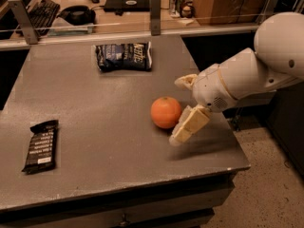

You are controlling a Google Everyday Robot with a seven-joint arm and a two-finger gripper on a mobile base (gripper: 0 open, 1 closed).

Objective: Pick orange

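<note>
Grey table [95,165] fills most of the view; the white arm [247,75] reaches in from the right, over the table's right edge; the dark crisp bag [124,56] lies near the far edge and the dark snack bar [42,146] near the front left, both well apart from the work; the gripper [182,109] sits low on the right side of the orange [165,112], its jaws apart, the nearer finger just beside the fruit, the other behind it; the orange rests on the table, right of centre, not lifted; by my judgement the approach is nearly done, while closing on the fruit and raising it remain.
</note>
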